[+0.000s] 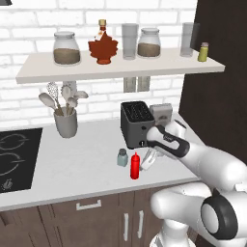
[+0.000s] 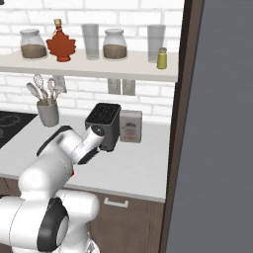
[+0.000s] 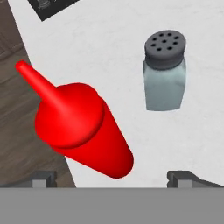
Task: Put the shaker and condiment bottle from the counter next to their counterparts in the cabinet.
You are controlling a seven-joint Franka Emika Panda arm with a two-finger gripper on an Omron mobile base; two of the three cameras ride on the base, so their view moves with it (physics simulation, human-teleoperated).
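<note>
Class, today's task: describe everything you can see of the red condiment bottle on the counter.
The condiment bottle is a slim, bright red squeeze bottle, smooth and glossy like plastic, with a rounded shoulder tapering into a pointed red nozzle. It stands upright near the front edge of the off-white counter, just right of the pale blue-grey shaker, apart from it. The black toaster sits behind it. The open gripper hovers to the right, its fingers not touching the bottle. No label or markings show.

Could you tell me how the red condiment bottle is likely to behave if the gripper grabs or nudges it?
The condiment bottle is tall and slim, standing near the counter edge, so a sideways nudge could probably tip it. Its smooth tapered body may slip upward out of a grip placed high. It looks like a squeeze bottle, so it might give a little between the open gripper fingers.
</note>
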